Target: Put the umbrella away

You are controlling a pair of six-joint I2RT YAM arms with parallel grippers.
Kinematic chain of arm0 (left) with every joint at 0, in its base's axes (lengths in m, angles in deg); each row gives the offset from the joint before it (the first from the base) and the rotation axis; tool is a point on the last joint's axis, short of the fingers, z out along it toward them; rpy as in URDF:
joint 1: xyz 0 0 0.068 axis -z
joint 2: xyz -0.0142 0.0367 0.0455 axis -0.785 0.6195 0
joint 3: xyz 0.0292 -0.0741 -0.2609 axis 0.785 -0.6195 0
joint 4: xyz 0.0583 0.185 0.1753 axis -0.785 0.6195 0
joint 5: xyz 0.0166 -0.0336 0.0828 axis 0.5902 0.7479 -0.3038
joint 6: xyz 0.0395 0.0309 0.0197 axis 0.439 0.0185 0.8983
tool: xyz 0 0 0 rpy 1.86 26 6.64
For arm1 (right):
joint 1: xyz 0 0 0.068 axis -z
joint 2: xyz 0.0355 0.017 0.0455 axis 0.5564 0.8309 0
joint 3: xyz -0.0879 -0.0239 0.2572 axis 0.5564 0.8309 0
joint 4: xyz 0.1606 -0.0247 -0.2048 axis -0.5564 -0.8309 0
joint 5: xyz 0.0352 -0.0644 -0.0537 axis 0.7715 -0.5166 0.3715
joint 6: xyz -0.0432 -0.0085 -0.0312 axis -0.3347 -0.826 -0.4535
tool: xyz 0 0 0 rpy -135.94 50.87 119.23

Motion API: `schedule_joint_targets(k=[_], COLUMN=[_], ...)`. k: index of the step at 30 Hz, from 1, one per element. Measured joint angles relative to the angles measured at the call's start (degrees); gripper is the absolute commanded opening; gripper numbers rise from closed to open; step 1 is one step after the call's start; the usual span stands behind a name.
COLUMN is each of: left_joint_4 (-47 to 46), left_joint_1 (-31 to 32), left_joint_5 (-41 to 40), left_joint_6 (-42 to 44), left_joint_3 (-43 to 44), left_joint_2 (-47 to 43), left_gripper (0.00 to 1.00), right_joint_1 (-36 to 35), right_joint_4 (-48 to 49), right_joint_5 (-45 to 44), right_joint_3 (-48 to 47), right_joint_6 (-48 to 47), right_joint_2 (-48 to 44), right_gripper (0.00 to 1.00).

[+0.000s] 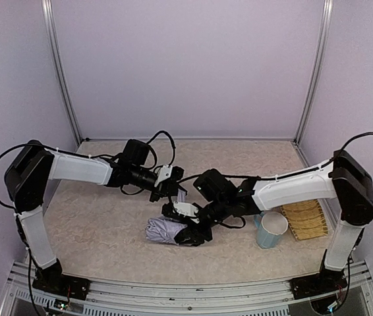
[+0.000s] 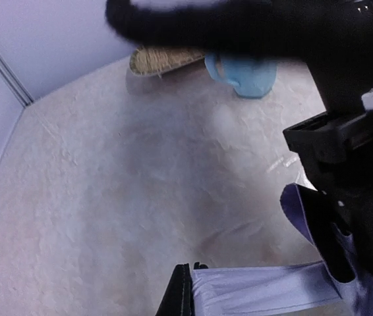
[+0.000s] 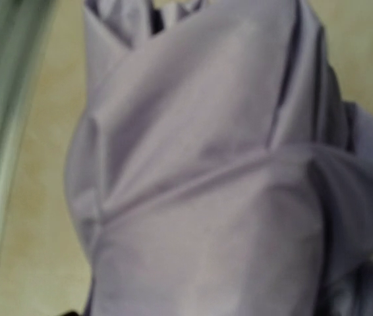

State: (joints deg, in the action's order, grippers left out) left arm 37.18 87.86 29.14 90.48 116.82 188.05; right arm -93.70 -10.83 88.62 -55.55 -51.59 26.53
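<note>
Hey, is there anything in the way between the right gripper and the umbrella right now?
Nothing visible. The right gripper is right at the umbrella, whose fabric fills its wrist view. The blue cup stands apart to the side.

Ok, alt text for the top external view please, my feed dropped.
The right arm has its jaws low on a bundled lavender-grey umbrella lying mid-table; the left arm reaches in just behind it. A pale blue cup and a woven mat sit at right.

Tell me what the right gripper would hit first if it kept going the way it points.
The umbrella: its fabric fills the right wrist view, and the right gripper already holds it between its fingers.
</note>
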Motion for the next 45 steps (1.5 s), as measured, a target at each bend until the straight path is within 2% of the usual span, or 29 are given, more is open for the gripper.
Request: schedule_joint_targets(k=[4,9,10,12,14,17,19,23,26,28,30,34,36,40,45], left_joint_4=[0.7,-2.4,-3.0,-5.5,-9.7,-18.5,-22.6,-28.0,-29.6,-29.6,-28.1,-19.6,-15.5,-6.4,0.7], left_joint_1=[0.5,0.3,0.3,0.3,-0.2,-2.6,-3.7,-5.1,-4.2,-1.7,3.1,16.2,19.9,26.1,28.9], left_joint_5=[-4.2,-7.3,-7.6,-9.6,-13.0,-21.1,-26.9,-37.4,-41.9,-43.3,-43.3,-35.6,-33.6,-33.7,-36.8], left_joint_6=[0.7,0.2,-0.2,-2.2,-3.9,-9.3,-13.3,-21.8,-27.0,-28.2,-28.0,-25.4,-25.0,-22.3,-15.5], left_joint_3=[-3.9,-4.2,-4.2,-4.2,-3.9,-2.4,-2.0,-4.0,-10.5,-15.0,-18.6,-26.5,-30.5,-37.5,-38.1], left_joint_2=[2.1,5.0,5.4,6.6,7.0,6.8,5.9,-0.3,-12.1,-22.1,-31.3,-47.8,-52.2,-54.2,-43.3], left_gripper=[0.0,0.01,0.08,0.3,0.48,0.61,0.64,0.63,0.52,0.47,0.45,0.54,0.58,0.69,0.82], right_joint_1=[0.0,-0.1,-0.1,-0.1,-0.2,-0.9,-1.0,-0.5,0.3,0.9,1.5,2.9,3.4,4.4,4.9], right_joint_4=[1.1,-1.5,-1.9,-3.2,-6.0,-8.3,-8.5,-8.5,-7.7,-7.0,-6.5,-5.7,-5.4,-5.5,-7.6], right_joint_5=[-0.3,-0.5,-0.5,-0.7,0.6,4.1,6.0,9.1,11.1,12.8,14.8,19.1,21.0,24.2,25.3], right_joint_3=[-0.3,-1.8,-2.1,-3.1,-4.4,-5.0,-4.6,-3.9,-3.5,-2.9,-2.1,-1.0,-1.1,-1.6,-3.1], right_joint_6=[0.9,2.3,2.5,3.3,4.9,6.5,7.2,8.8,9.5,9.7,9.8,9.8,9.8,9.8,9.7], right_joint_2=[7.5,9.0,9.2,9.7,10.7,11.5,11.6,11.7,12.0,12.1,12.1,12.9,13.6,14.6,15.6], right_gripper=[0.0,0.0,0.0,0.0,0.0,0.0,0.0,0.0,0.0,0.0,0.0,0.0,0.0,0.0,0.0])
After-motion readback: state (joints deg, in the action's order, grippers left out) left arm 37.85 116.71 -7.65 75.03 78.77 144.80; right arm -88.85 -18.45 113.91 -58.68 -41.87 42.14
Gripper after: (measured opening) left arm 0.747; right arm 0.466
